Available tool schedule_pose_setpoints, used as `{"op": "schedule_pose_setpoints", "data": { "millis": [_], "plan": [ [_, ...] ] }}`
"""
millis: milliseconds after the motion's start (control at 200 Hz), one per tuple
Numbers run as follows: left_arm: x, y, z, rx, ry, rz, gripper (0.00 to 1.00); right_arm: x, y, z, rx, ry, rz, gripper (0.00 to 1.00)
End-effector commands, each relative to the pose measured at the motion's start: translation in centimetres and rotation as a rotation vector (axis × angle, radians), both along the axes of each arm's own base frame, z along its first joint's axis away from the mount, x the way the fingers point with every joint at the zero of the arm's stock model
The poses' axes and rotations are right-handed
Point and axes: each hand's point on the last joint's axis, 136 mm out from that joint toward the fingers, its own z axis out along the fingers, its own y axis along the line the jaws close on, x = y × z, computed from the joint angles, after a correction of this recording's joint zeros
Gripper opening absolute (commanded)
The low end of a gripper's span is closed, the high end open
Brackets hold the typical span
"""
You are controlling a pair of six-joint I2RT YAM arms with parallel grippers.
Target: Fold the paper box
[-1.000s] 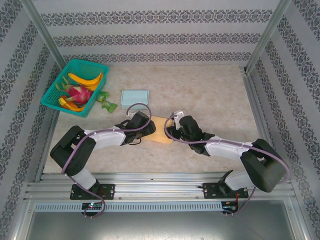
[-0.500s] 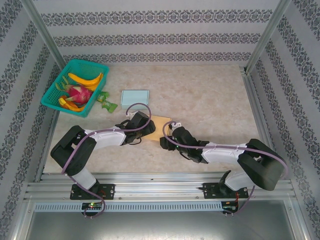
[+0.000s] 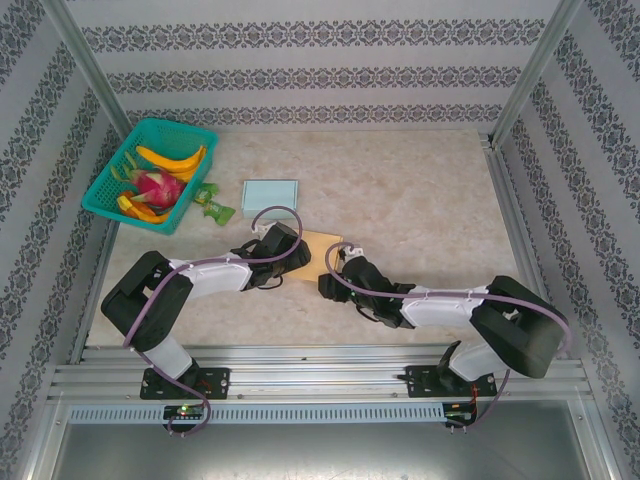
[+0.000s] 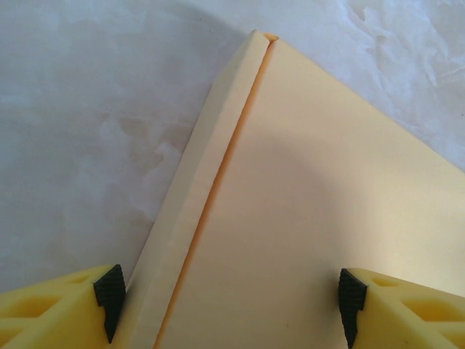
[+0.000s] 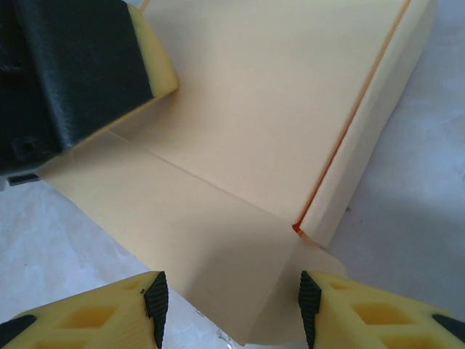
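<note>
Your teal plastic basket (image 3: 178,126) sits clear; left claw (image 4: 229,302) and right claw (image 5: 232,298) gape, gripping nothing, astride the creased tan paper box (image 3: 318,252).

paper box (image 4: 312,218): matt smooth pale-yellow card, orange at crease | left gripper (image 4: 231,305), right gripper (image 5: 232,309): matt yellow plastic fingers, 2 black rubbery pads (image 4: 110,298) each | table (image 3: 420,190): smooth marbled stone-look, slight sheen | basket (image 3: 110,165): teal plastic mesh | rails (image 3: 300,385): brushed metal | arms (image 3: 205,272): glossy black and white plastic shells

1 paper box (image 3: 318,252) | 1 basket (image 3: 128,218) | 1 dragon fruit (image 3: 160,187) | 1 blue box (image 3: 271,192)
</note>
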Motion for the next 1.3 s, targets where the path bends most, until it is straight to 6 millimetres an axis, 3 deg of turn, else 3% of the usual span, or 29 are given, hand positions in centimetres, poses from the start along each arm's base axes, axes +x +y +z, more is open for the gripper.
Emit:
{"op": "schedule_pose_setpoints", "data": {
  "millis": [0,145,330,445,834,1114,1294],
  "plan": [
    [-3.1,3.9,-4.5,0.166,0.152,0.048,0.77,-0.6,0.5,-0.8,0.018,0.027,0.013,0.52],
    [-3.1,4.0,-4.4,0.167,0.149,0.050,0.77,-0.6,1.5,-0.2,0.054,0.024,0.043,0.51],
    [-3.1,4.1,-4.4,0.172,0.149,0.052,0.77,-0.2,0.7,0.0,0.004,-0.020,0.035,0.44],
    [-3.1,4.1,-4.4,0.173,0.150,0.049,0.77,0.0,0.1,-0.5,-0.035,-0.040,0.029,0.43],
    [-3.1,4.1,-4.4,0.175,0.150,0.048,0.77,0.5,1.0,-1.5,-0.041,-0.072,0.062,0.42],
    [-3.2,4.2,-4.7,0.187,0.156,0.041,0.77,1.1,0.0,-2.4,-0.117,-0.158,0.058,0.41],
    [-3.1,4.1,-4.8,0.188,0.154,0.030,0.77,1.2,0.7,-3.2,-0.116,-0.215,0.107,0.41]
  ]
}}
